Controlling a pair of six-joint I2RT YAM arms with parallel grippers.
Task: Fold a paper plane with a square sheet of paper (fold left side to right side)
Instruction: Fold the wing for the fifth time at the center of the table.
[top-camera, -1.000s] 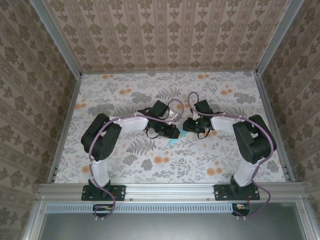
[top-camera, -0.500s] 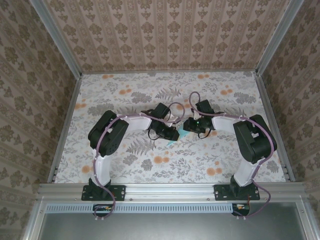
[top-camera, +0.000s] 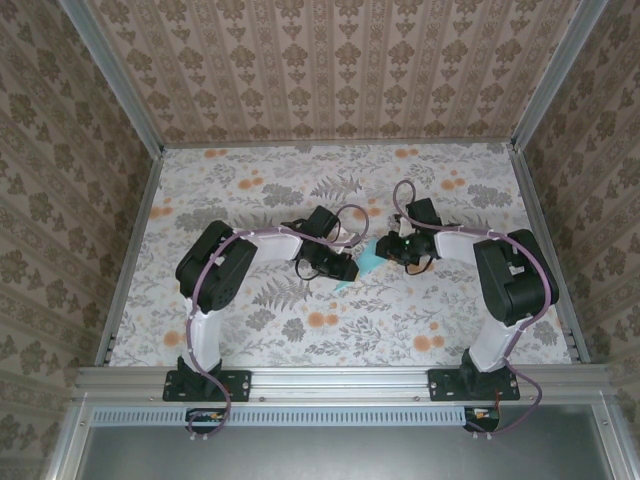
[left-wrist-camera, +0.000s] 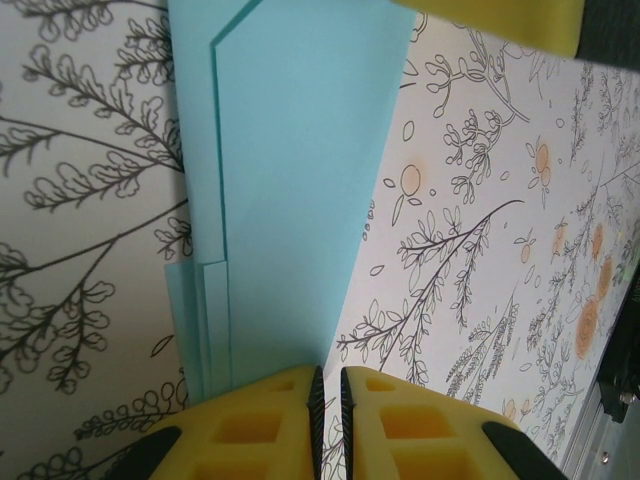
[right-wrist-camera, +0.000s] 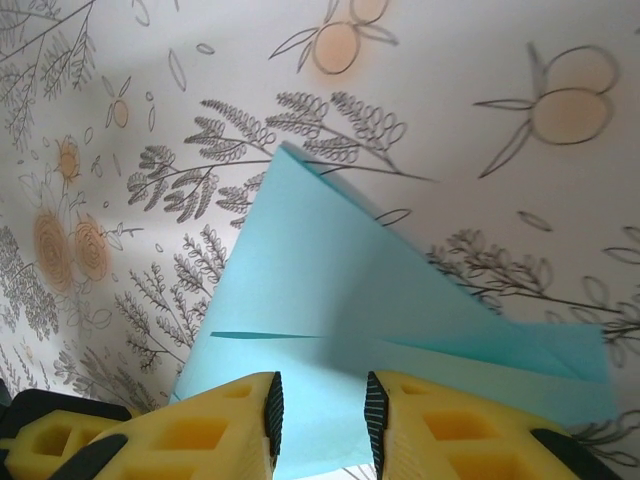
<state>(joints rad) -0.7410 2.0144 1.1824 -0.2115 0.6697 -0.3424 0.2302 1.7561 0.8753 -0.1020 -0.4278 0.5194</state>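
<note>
The square sheet of paper (top-camera: 367, 264) lies on the table, folded into a narrow, pointed, creased shape. In the left wrist view this light cyan paper (left-wrist-camera: 300, 180) shows stacked layers along its left side. My left gripper (left-wrist-camera: 328, 385) (top-camera: 349, 270) is at its near end, shut to a thin slit, with the paper's edge running up to the left fingertip. My right gripper (right-wrist-camera: 320, 410) (top-camera: 386, 250) stands open over the wide part of the paper (right-wrist-camera: 330, 280), both fingers on the same side of a crease. One of its yellow fingers (left-wrist-camera: 490, 22) shows at the paper's far end.
The table (top-camera: 250, 190) has a floral cloth. Patterned walls and metal rails (top-camera: 128, 262) close it in on three sides. Both arms bend inward and meet at the middle.
My right gripper has drawn back to the right, uncovering more of the cyan paper. The left arm's elbow swung right early on; its gripper stays at the paper.
</note>
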